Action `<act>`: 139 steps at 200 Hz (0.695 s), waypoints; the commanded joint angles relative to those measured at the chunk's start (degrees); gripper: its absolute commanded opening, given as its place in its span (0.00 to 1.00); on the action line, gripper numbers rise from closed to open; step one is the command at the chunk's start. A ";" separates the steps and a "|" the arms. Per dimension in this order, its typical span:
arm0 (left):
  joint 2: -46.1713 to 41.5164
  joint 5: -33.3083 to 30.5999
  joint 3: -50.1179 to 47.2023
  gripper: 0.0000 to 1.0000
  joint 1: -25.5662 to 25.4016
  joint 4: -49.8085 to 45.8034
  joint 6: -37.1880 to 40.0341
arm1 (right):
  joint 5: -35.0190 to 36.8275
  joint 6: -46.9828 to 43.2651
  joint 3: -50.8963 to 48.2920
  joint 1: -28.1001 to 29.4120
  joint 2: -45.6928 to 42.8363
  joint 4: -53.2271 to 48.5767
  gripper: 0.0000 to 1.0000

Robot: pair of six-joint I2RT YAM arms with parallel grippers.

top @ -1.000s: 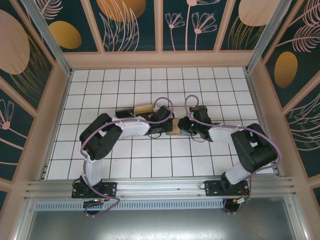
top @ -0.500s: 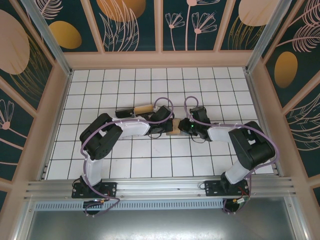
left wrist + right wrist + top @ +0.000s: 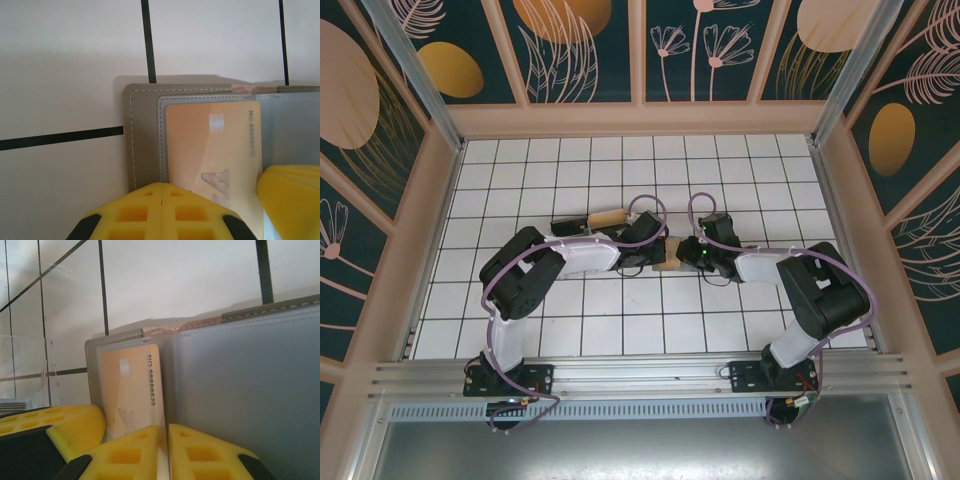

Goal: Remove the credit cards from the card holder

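Item under inspection: one orange credit card (image 3: pixel 212 145) with a printed number near one corner. It lies inside a clear pocket of the card holder (image 3: pixel 144 135). The pocket's stitched rim frames the card on the sides that show, and yellow fingers cover the card's near end.

The card holder is grey with a stitched border and lies open and flat on the tabletop (image 3: pixel 520 170). A second, frosted pocket panel adjoins the first, and a cork-coloured strip shows along the far edge. In the overhead view the holder is a small tan patch near the middle of the tiled surface, between the two wrists.

The left end effector (image 3: pixel 161 192) has its fingers closed together, with only a seam between them. Its tips are over the holder's left part, at the left margin of the card's pocket. Whether anything is pinched cannot be told.

The right end effector (image 3: pixel 165 435) is narrow, with a thin slit between the fingers. The card's long edge runs down into that slit, so one finger lies over the card and the other over the neighbouring pocket. A grip on the card cannot be confirmed. The two end effectors are just beside each other.

In the right wrist view, a clear plastic stand (image 3: pixel 30 362) is on the tabletop beyond the left finger. A low stack of thin grey sheets (image 3: pixel 12 404) lies at the frame edge below it. Overhead, a tan oblong object (image 3: pixel 606 218) lies just behind the left arm's wrist; its identity cannot be told.
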 commanded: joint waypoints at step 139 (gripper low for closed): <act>2.08 1.01 0.83 0.00 0.35 -1.94 -0.38 | -1.00 -1.26 -2.53 -3.45 -2.99 -0.59 0.08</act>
